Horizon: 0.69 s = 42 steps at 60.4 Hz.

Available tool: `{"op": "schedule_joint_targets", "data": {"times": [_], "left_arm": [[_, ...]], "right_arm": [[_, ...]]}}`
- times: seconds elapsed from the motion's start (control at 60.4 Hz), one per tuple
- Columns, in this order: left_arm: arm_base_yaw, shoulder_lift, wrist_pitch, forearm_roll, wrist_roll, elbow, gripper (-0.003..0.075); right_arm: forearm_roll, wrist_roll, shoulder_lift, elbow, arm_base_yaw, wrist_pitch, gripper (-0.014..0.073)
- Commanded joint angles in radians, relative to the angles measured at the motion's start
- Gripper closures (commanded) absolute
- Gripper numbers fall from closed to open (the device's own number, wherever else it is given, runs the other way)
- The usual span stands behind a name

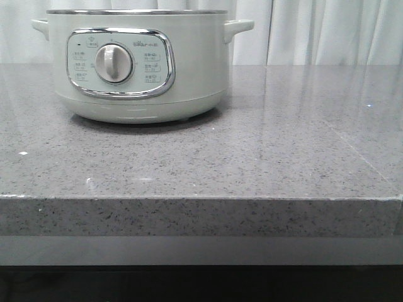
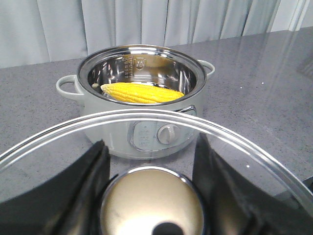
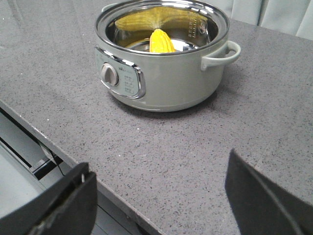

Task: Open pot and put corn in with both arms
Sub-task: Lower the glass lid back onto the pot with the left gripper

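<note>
One cob of corn point(image 2: 142, 92) lies inside the open pot point(image 2: 142, 105), yellow kernel rows on mirror steel. My left pincer point(image 2: 151, 161) grips the glass lid point(image 2: 151, 147) by its round metal knob point(image 2: 152, 203); right pincer point(image 3: 159, 196) is spread, empty (task looks done). Next, I judge: set the lid down on the stone counter point(image 3: 195, 147).

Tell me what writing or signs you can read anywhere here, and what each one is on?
"Bear": brand, faint, on the pot control panel, right of the dial.
Small labels around the dial: too small to read.
Markings stamped inside the steel bowl: blurred, unreadable.
Nothing else carries writing.
</note>
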<state>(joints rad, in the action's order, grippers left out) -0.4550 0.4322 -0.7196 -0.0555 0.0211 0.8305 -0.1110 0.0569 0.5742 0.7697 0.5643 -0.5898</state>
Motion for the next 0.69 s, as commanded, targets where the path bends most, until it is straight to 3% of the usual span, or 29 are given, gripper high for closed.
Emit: {"op": "schedule_joint_targets", "data": {"times": [0.0, 0.331, 0.678], "left_arm": [[-0.003, 0.002, 0.152, -0.008, -0.007, 0.036, 0.0514], [-0.003, 0.014, 0.201, -0.01, -0.007, 0.036, 0.0514], [-0.003, 0.225, 0.451, -0.01, -0.007, 0.049, 0.0514]], "right_arm": [[-0.006, 0.0, -0.001, 0.025, 0.0, 0.073, 0.0032], [-0.006, 0.0, -0.001, 0.025, 0.0, 0.073, 0.0032], [-0.006, 0.0, -0.001, 0.025, 0.0, 0.073, 0.0032]]}}
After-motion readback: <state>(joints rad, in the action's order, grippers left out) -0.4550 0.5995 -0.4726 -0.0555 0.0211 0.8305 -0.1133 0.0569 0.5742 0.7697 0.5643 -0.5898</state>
